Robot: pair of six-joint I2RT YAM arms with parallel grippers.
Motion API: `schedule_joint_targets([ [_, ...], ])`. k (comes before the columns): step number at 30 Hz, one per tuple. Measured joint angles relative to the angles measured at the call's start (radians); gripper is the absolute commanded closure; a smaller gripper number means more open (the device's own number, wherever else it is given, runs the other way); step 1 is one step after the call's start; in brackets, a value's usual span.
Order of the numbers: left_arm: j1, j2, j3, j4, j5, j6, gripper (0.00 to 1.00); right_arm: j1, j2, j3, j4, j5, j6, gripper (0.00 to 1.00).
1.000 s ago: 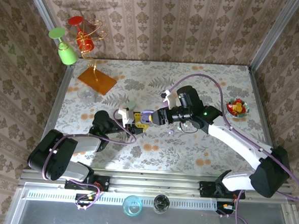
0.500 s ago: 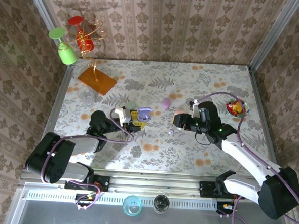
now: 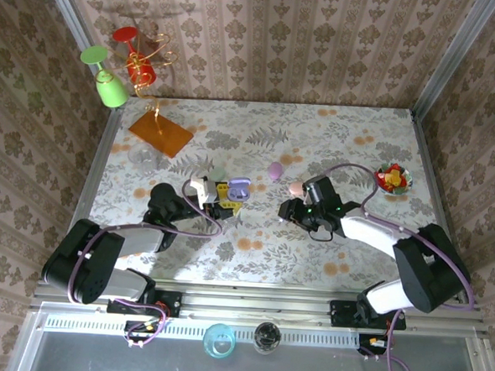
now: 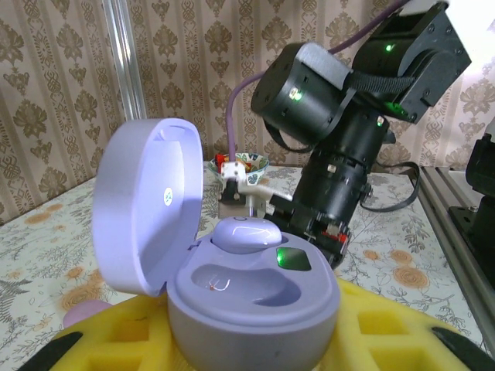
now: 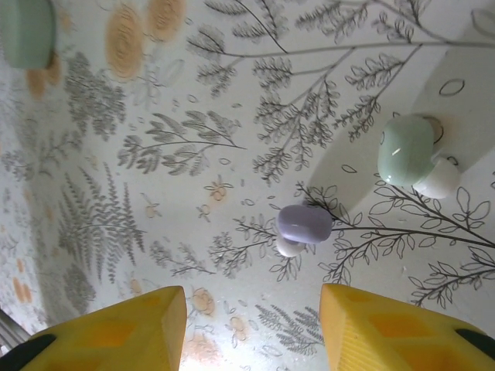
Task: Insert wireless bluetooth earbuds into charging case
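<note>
My left gripper (image 3: 227, 197) is shut on the open purple charging case (image 4: 255, 297), whose lid stands up on the left. One purple earbud (image 4: 246, 233) sits in the case's far slot, beside a green light; the near slot is empty. My right gripper (image 5: 251, 317) hangs open just above the table, right of the case (image 3: 239, 187), with nothing between its yellow fingertips (image 5: 135, 325). A purple earbud (image 5: 303, 226) lies on the table just ahead of those fingertips. A green earbud (image 5: 408, 151) lies further off to the right.
A pinkish-purple pebble case (image 3: 275, 169), a pink one (image 3: 296, 188) and a green one (image 3: 218, 174) lie around mid-table. A bowl of sweets (image 3: 392, 178) stands at the right. An orange board (image 3: 161, 133) and coloured glasses (image 3: 112, 85) stand at the far left.
My right gripper has drawn back from the purple case to the right and come down low over the table. The left gripper and the case have stayed put.
</note>
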Motion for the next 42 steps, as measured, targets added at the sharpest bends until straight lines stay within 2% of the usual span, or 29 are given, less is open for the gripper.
schedule_joint_targets([
  [20,0.000,-0.024,-0.026,-0.002,-0.003,0.000,0.71,0.012,0.177,0.132,0.012,0.016,-0.055,0.53],
  [28,0.004,-0.063,-0.050,-0.018,-0.015,0.008,0.71,0.016,0.192,0.198,-0.073,0.052,-0.135,0.52],
  [31,0.037,-0.072,-0.067,-0.017,-0.030,0.008,0.71,0.045,0.174,0.230,-0.154,0.130,-0.191,0.52],
  [37,0.103,-0.074,-0.101,-0.008,-0.101,0.007,0.71,0.196,0.174,0.372,-0.368,0.413,-0.283,0.53],
  [42,0.146,-0.108,-0.129,-0.013,-0.163,0.007,0.70,0.296,0.275,0.497,-0.527,0.638,-0.305,0.57],
])
